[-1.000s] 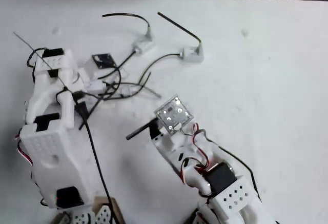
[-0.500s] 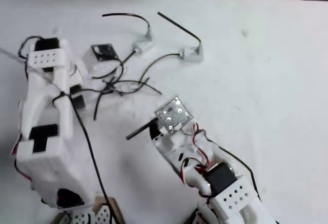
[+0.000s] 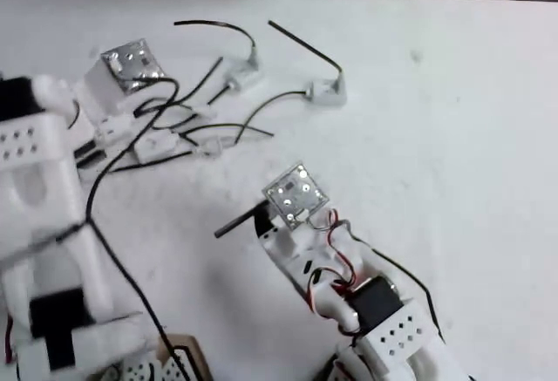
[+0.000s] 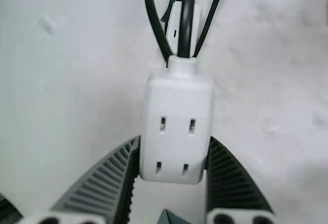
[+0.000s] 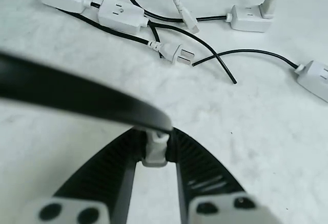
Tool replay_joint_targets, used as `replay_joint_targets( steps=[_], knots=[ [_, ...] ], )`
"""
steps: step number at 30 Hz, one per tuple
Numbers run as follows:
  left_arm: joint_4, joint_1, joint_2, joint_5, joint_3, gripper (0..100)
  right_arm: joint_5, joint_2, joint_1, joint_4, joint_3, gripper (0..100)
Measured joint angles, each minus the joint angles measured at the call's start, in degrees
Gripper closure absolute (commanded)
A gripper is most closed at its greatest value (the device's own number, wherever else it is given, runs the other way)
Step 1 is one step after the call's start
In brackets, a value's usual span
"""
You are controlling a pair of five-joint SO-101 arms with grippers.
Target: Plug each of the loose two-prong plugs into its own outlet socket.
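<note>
Left wrist view has the left gripper (image 4: 174, 149) clamped on a white outlet block (image 4: 177, 106) at the table's far left, sockets up, its long axis running away along its black cord (image 4: 187, 14). Since a second ago that arm has swung left, seemingly pulling the cord along. Mid-table, the unmoved right gripper (image 5: 155, 139) is closed on a white plug (image 5: 155, 153), its prongs hidden.

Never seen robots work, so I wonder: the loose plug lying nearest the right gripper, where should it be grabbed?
Probably by the white plug body, just behind the prongs, coming straight down from above and closing on its side edges. It lies flat on the table, and the prongs must stay free.
</note>
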Motion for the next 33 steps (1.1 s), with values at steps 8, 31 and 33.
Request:
replay_joint_targets(
  steps=[8, 31, 33],
  knots=[
    [1.41, -0.09, -13.01, 1.41, 3.16, 98, 0.00, 0.00, 4.48, 0.00, 0.00, 98.1],
    [-35.16, 29.89, -13.63, 32.53, 60.66, 85, 0.09, -0.09, 22.07, 0.00, -4.66, 98.1],
    [-37.10, 29.89, -13.63, 34.73, 62.15, 75, 0.09, -0.09, 22.07, 0.00, -4.66, 98.1]
  ],
)
